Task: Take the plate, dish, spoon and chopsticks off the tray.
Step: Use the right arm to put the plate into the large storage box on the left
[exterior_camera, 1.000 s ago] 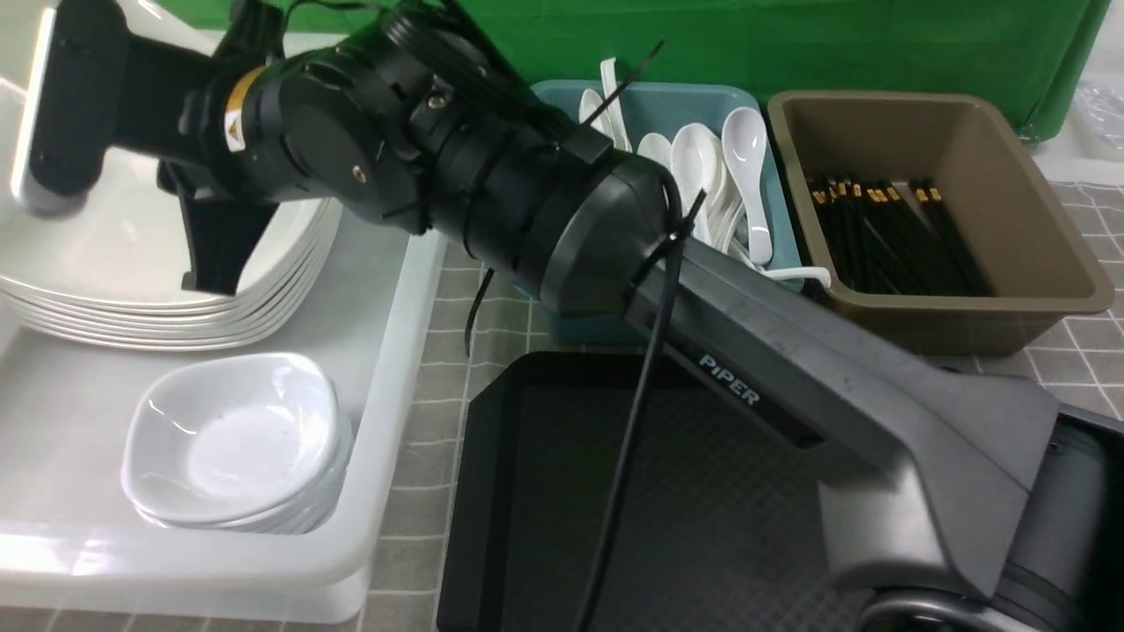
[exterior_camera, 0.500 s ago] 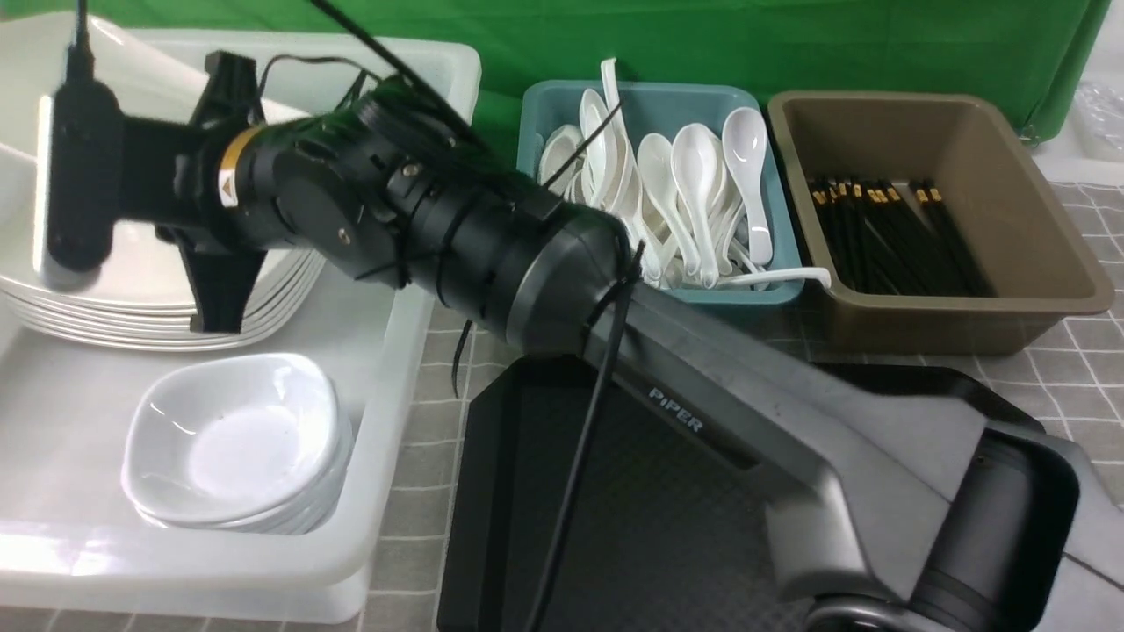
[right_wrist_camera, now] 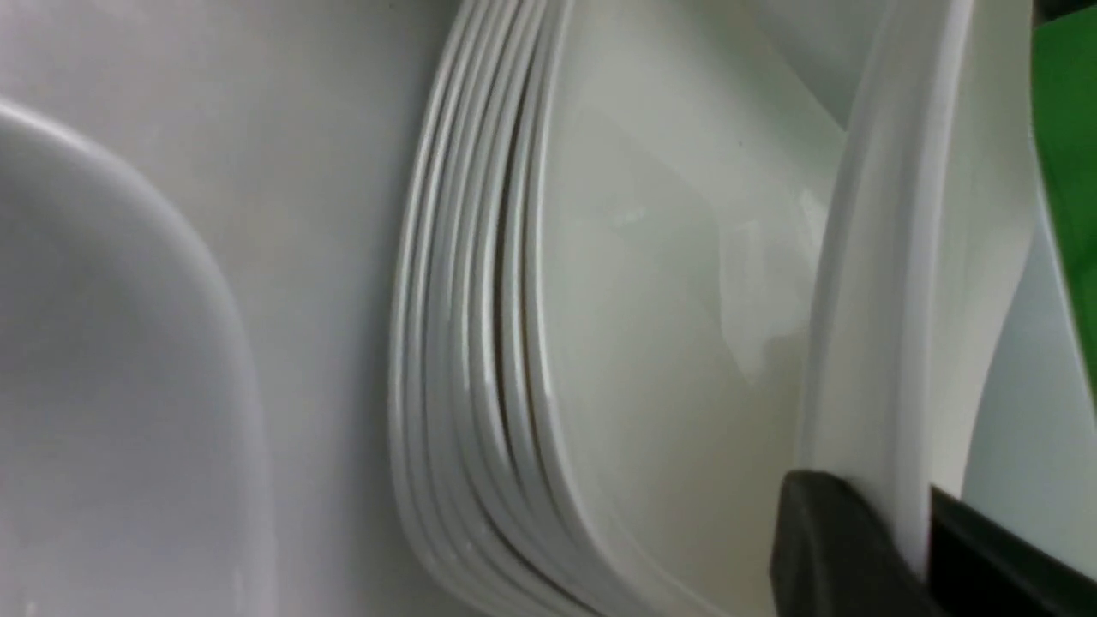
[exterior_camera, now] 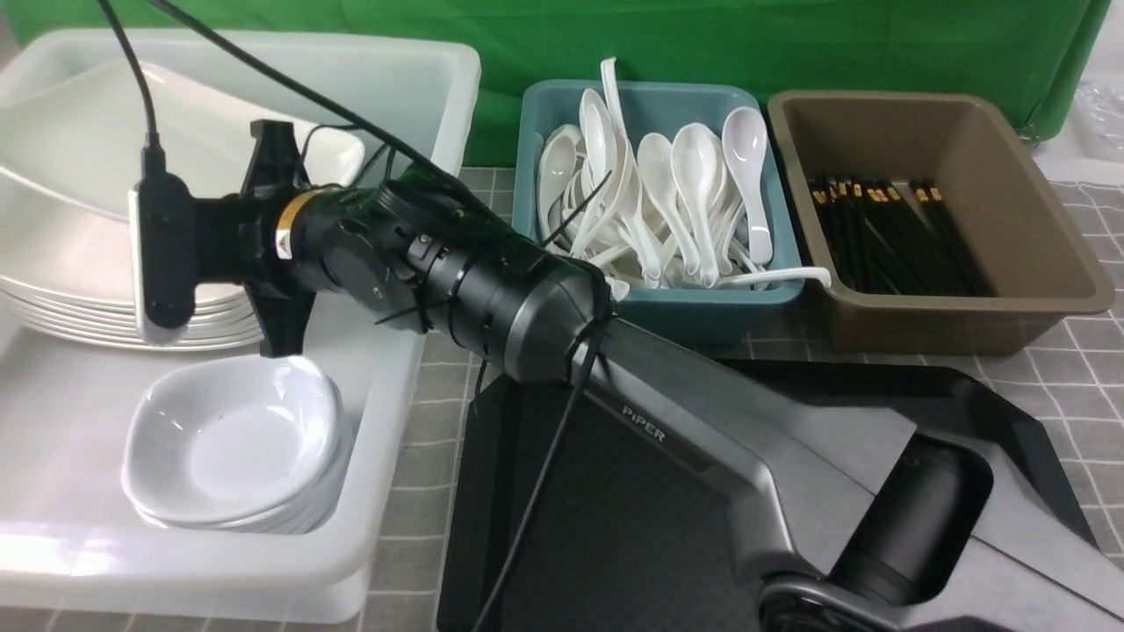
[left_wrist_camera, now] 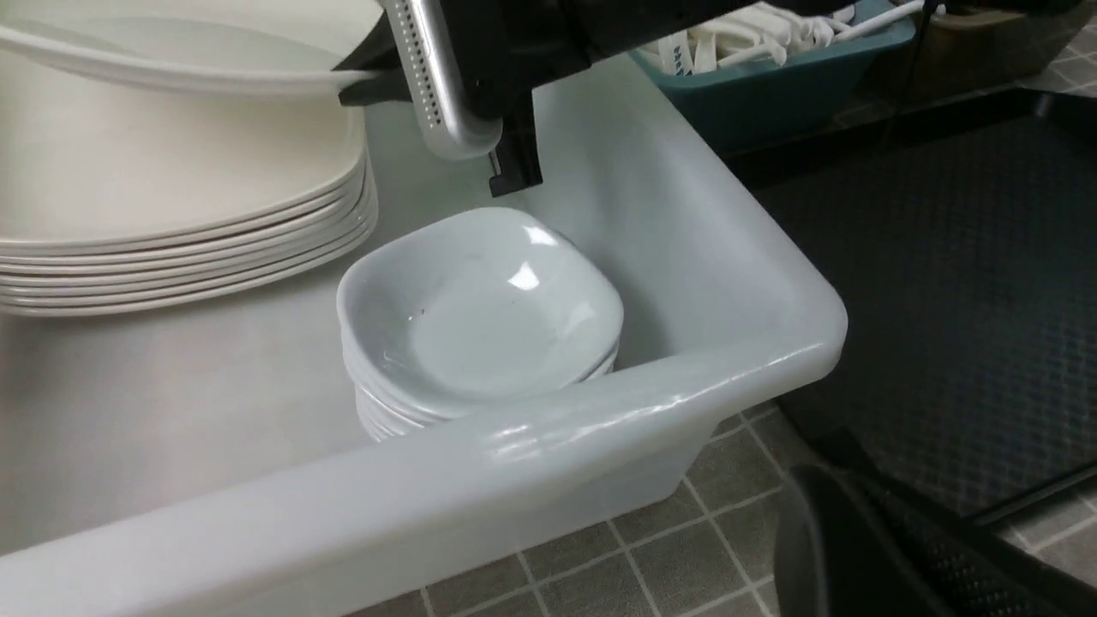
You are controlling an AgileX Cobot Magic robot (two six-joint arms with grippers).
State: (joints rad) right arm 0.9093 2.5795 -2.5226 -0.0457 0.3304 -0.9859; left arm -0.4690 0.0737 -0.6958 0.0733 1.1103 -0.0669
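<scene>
My right gripper (right_wrist_camera: 913, 531) is shut on the rim of the large white plate (right_wrist_camera: 891, 257). It holds the plate tilted above a stack of like plates (exterior_camera: 53, 290) in the white tub (exterior_camera: 386, 412); the grip also shows in the left wrist view (left_wrist_camera: 360, 77). Small grey-white dishes (exterior_camera: 233, 439) are stacked in the tub's near corner. The black tray (exterior_camera: 615, 562) lies under my right arm, and I see nothing on its visible part. White spoons (exterior_camera: 694, 193) lie in the teal tub and black chopsticks (exterior_camera: 887, 233) in the brown tub. My left gripper (left_wrist_camera: 857, 548) is a dark blur by the tray edge.
The teal tub (exterior_camera: 746, 303) and brown tub (exterior_camera: 1036, 219) stand side by side behind the tray. A green cloth (exterior_camera: 790, 44) hangs at the back. A grey checked mat (exterior_camera: 430, 439) covers the table. My right arm's cable (exterior_camera: 536, 491) hangs over the tray.
My right arm has sunk lower and its wrist has shifted right over the white tub, bringing the held plate down nearer the plate stack. The dishes, spoons and chopsticks have not moved.
</scene>
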